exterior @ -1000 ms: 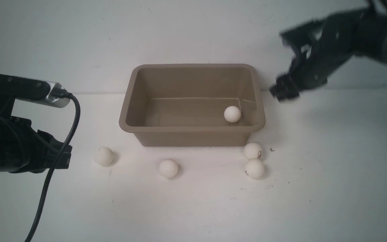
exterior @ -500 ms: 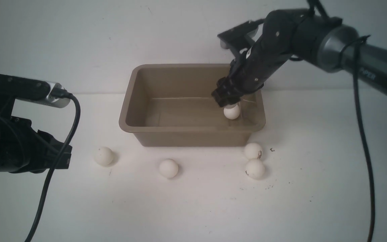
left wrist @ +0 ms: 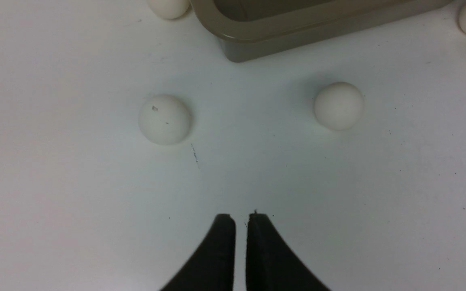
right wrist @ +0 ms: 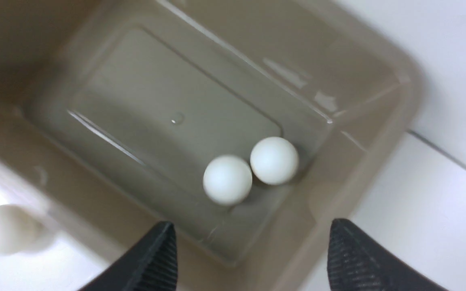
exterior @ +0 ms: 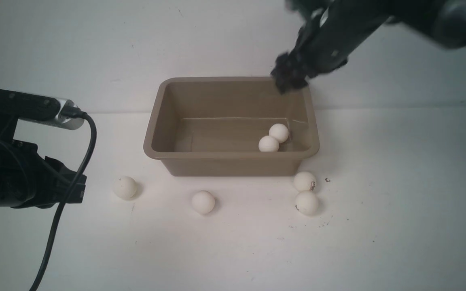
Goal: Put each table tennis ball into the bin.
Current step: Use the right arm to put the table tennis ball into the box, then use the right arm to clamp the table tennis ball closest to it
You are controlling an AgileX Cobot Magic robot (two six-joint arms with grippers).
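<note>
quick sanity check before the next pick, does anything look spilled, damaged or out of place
Nothing stands out. The bin sits upright with two balls inside; the other balls lie loose on the table.

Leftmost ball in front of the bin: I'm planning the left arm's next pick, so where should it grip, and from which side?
Grip the leftmost ball across its widest middle, probably from straight above: it is round and rests on the flat table, apart from the bin. The shut left gripper must open first.
</note>
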